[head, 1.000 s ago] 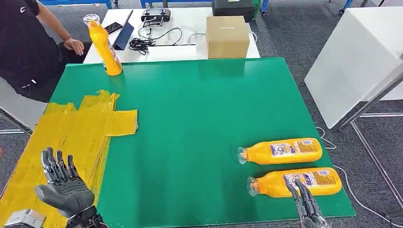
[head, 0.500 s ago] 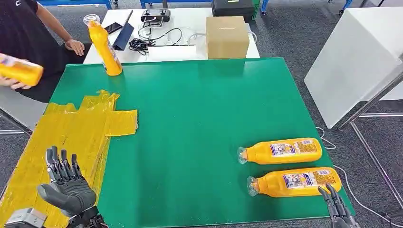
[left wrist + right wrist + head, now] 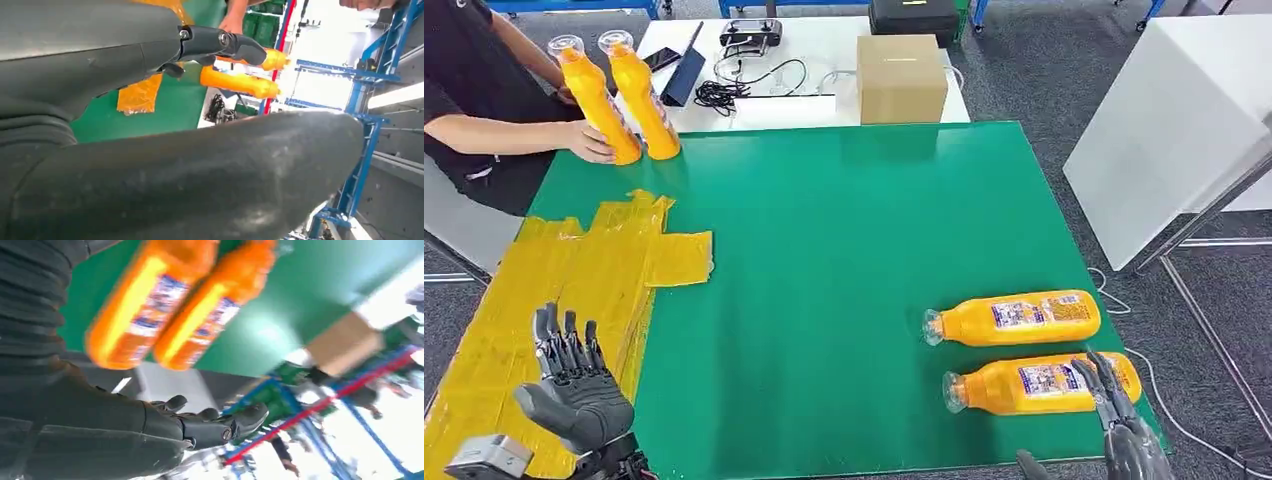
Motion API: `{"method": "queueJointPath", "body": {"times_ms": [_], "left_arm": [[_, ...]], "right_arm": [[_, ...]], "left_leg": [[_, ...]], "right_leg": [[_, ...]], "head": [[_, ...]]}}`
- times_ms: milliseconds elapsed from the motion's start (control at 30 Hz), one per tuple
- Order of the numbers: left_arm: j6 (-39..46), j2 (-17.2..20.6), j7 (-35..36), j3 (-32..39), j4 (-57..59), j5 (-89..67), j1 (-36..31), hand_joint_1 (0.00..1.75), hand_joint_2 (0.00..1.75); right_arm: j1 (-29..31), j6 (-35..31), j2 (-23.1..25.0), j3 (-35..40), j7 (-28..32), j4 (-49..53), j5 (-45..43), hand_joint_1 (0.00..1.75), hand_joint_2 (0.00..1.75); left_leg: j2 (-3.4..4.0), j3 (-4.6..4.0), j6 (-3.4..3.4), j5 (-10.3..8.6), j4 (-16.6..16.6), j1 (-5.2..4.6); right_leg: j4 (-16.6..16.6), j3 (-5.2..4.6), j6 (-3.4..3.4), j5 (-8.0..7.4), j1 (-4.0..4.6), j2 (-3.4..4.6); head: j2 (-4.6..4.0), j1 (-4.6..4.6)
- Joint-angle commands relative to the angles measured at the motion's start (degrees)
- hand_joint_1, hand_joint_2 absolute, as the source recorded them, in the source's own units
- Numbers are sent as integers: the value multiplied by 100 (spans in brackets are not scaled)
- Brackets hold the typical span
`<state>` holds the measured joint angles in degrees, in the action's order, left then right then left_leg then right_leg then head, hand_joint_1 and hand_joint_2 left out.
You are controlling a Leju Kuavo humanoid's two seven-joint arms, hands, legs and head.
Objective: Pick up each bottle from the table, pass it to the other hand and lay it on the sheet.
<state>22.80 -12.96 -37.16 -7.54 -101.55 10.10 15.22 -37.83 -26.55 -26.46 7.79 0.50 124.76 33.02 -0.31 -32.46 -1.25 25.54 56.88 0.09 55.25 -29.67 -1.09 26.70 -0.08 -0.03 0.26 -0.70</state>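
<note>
The right hand [image 3: 1124, 430], fingers spread and empty, hovered at the base end of the near bottle [image 3: 1034, 386], which lay lengthwise left-right on the bench [image 3: 844, 230]. The left hand [image 3: 574, 385], also released, waited over the yellow sheet [image 3: 544, 290].

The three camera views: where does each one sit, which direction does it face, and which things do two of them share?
Head view: high on the robot, facing forward and down at the green table; left hand and right hand show.
Left wrist view: behind the left hand, facing two standing orange plastic bottles.
Right wrist view: behind the right hand, facing two lying orange plastic bottles.
Shared: head view also shows the standing bottles and lying bottles.
</note>
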Motion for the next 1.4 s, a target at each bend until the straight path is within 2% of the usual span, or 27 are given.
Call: {"method": "queueJointPath", "body": {"times_ms": [33,133,367,667,933,1100,1133,1167,1200,1233,1267,1333,1400], "left_arm": [[-105,218,5,-292,473,-41,-268,0,0],[-117,252,47,-389,560,-69,-374,0,0],[-112,274,35,-409,559,-71,-346,0,0],[-112,274,35,-409,559,-71,-346,0,0],[-282,446,219,-754,758,-335,-566,0,0],[-251,440,234,-743,761,-383,-559,0,0],[-42,315,229,-476,721,-366,-437,0,0],[-134,299,197,-318,657,-348,-333,0,0],[-195,267,179,-222,621,-357,-278,0,0],[-252,243,184,-164,596,-365,-241,0,0],[-292,200,198,-96,570,-383,-211,0,0],[-335,148,226,-39,559,-389,-192,0,0],[-364,111,272,-23,566,-389,-198,0,0]], "right_arm": [[1853,775,1808,-1327,1494,-989,-1013,0,0],[2376,904,1799,-1124,1673,-1253,-1356,0,0],[2318,881,1791,-1108,1698,-1248,-1359,0,0],[2318,881,1791,-1108,1698,-1248,-1359,0,0],[3320,1139,1770,-388,1628,-1958,-1655,0,0],[3186,1153,1724,-227,1634,-1959,-1602,0,0],[2181,1732,899,151,997,-1148,-699,0,175],[1151,1315,623,40,1016,-506,-454,0,175],[633,1023,440,-23,1006,-240,-337,0,175],[300,832,286,-117,902,-86,-246,0,175],[22,685,64,-240,635,62,-159,0,175],[-186,670,-139,-459,308,187,-170,0,175],[-576,961,-441,-933,-271,354,-199,0,175]], "left_leg": [[26,25,7,-6,-20,9],[30,29,7,-7,-17,10],[-1,29,3,-4,-7,2],[3,22,3,-3,-7,1],[28,28,3,-4,-11,2],[21,41,9,-3,-16,9],[14,42,8,0,-15,8],[12,41,8,2,-13,9],[-44,25,2,1,-5,2],[-95,28,3,4,-5,5],[-82,28,1,3,5,1],[-122,28,-2,18,14,0],[-109,13,-5,26,12,-6]], "right_leg": [[-28,24,-1,-17,9,24],[-28,28,-3,-18,10,24],[-13,34,-1,-3,1,0],[-11,29,-1,-4,1,4],[-15,31,-1,-12,2,26],[-25,48,-2,-11,8,20],[-24,50,-1,-7,7,15],[-23,51,-1,-4,8,13],[-13,50,-3,14,1,-45],[-20,71,-3,30,3,-94],[-10,41,-3,26,-5,-75],[-6,42,-23,59,-10,-110],[0,56,-31,58,-17,-95]], "head": [[0,2],[0,0],[0,0],[0,0],[0,0],[0,0],[0,0],[0,2],[0,0],[0,2],[0,4],[0,-4],[0,2]]}}
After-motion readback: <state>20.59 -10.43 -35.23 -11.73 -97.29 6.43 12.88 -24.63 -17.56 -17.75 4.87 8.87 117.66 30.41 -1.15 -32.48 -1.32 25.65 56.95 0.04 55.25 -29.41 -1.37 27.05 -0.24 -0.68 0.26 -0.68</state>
